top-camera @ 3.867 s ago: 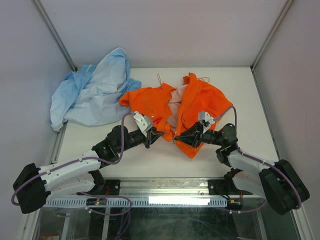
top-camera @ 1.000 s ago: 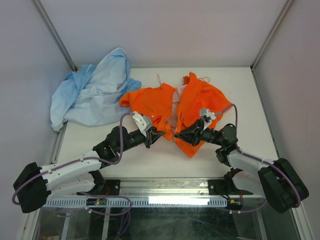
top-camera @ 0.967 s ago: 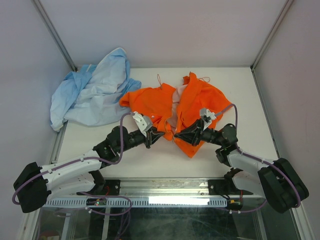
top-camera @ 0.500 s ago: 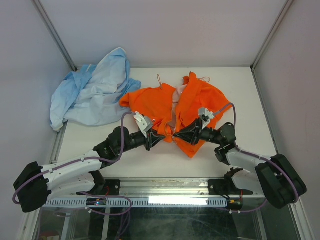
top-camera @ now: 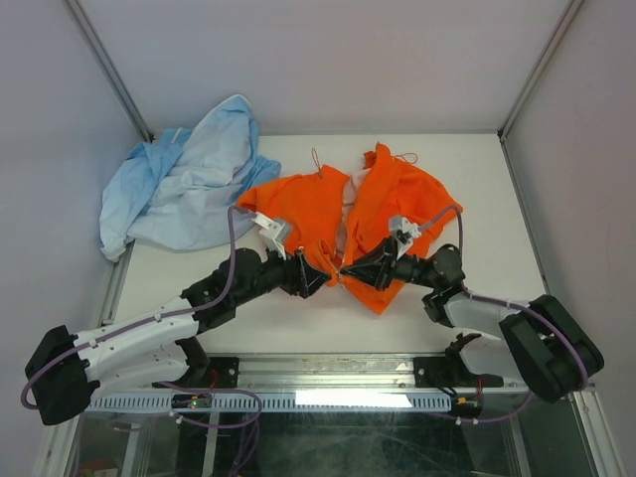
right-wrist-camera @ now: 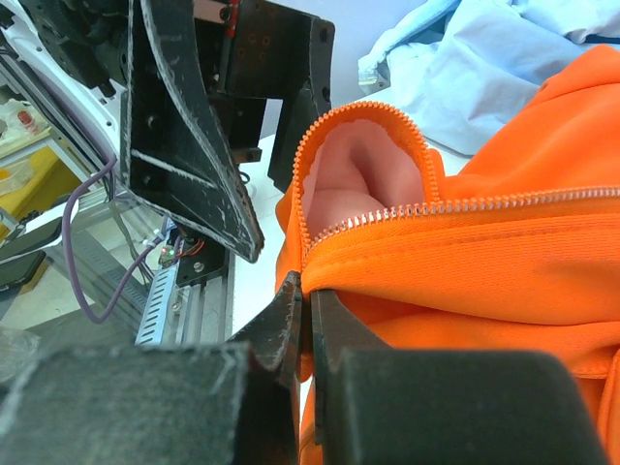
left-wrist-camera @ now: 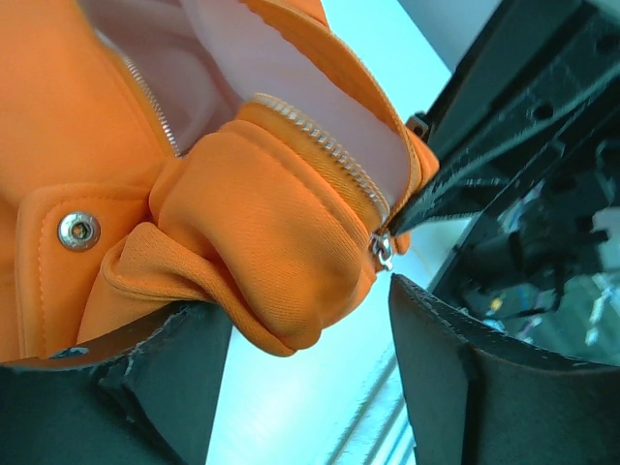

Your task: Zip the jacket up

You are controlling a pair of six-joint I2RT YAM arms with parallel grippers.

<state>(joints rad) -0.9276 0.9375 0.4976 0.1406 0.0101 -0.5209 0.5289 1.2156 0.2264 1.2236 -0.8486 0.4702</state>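
Left claw (left-wrist-camera: 308,360) wide; right claw (right-wrist-camera: 308,302) tight on jacket (top-camera: 402,196)

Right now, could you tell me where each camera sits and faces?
Top external: above, behind the robot, looking down at the white table; both arms show.
Left wrist: along the open left hand, at the bright orange fabric jacket's hem.
Right wrist: along the shut right hand, toward the left hand.
Both wrist views share the silver zipper.
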